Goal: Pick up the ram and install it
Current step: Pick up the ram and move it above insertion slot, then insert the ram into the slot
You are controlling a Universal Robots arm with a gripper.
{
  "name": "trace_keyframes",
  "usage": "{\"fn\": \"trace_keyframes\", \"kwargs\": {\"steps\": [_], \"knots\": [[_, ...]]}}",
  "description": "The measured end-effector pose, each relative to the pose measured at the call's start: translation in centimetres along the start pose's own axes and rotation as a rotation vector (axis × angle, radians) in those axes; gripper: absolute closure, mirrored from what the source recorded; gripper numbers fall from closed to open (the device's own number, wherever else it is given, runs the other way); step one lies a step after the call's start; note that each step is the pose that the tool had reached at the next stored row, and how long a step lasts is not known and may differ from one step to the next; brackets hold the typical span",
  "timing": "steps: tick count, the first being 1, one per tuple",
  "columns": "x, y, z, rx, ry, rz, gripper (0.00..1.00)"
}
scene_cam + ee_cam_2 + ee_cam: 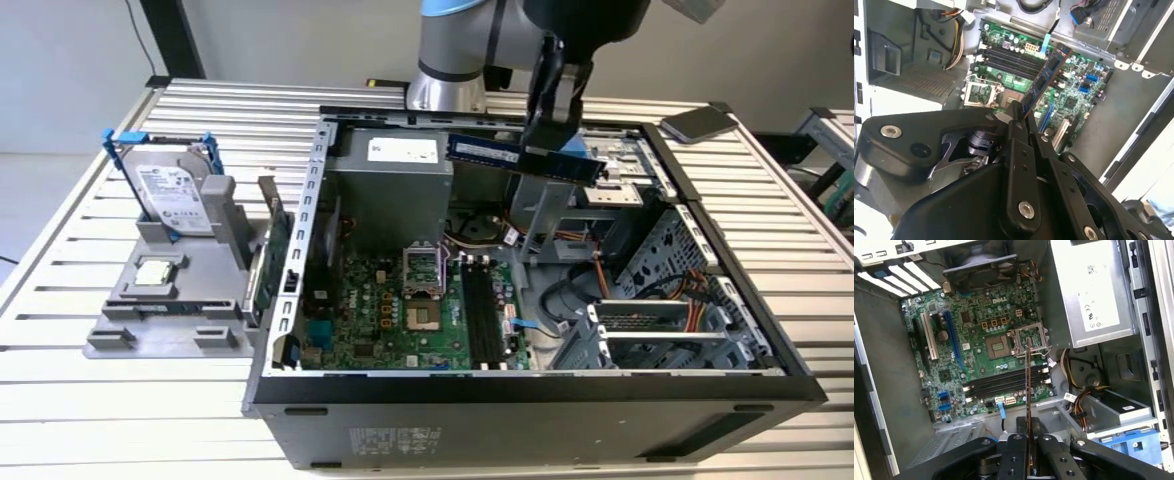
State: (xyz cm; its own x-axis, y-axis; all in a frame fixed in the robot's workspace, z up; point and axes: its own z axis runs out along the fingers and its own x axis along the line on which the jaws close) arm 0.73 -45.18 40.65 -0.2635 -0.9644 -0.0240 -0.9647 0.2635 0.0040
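My gripper [550, 138] hangs above the open computer case [287, 330], over its far part, shut on the ram [523, 156]. The ram is a dark blue stick with a pale label, held level and edge-on in the air. In the first wrist view the ram [1028, 390] runs as a thin line out from between my fingers [1016, 450], over the black motherboard slots [1004, 382]. In the second wrist view the ram [1046, 75] slants above the green motherboard [1074, 95]. The slots [483, 315] lie below, well apart from the stick.
A grey power supply [390, 190] fills the case's far corner. A green expansion card [276, 262] stands at the case's wall on the exterior view's left. A hard drive [174, 195] in a grey stand sits further to that side. A drive cage [667, 325] and cables crowd the exterior view's right.
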Motion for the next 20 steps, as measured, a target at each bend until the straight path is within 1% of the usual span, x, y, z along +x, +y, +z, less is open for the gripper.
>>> {"fn": "trace_keyframes", "kwargs": {"steps": [12,20], "knots": [[0.00,0.00,-0.16,0.0023,-0.0003,0.096,1.00],[-0.01,0.00,-0.42,0.0042,-0.0007,0.176,1.00]]}}
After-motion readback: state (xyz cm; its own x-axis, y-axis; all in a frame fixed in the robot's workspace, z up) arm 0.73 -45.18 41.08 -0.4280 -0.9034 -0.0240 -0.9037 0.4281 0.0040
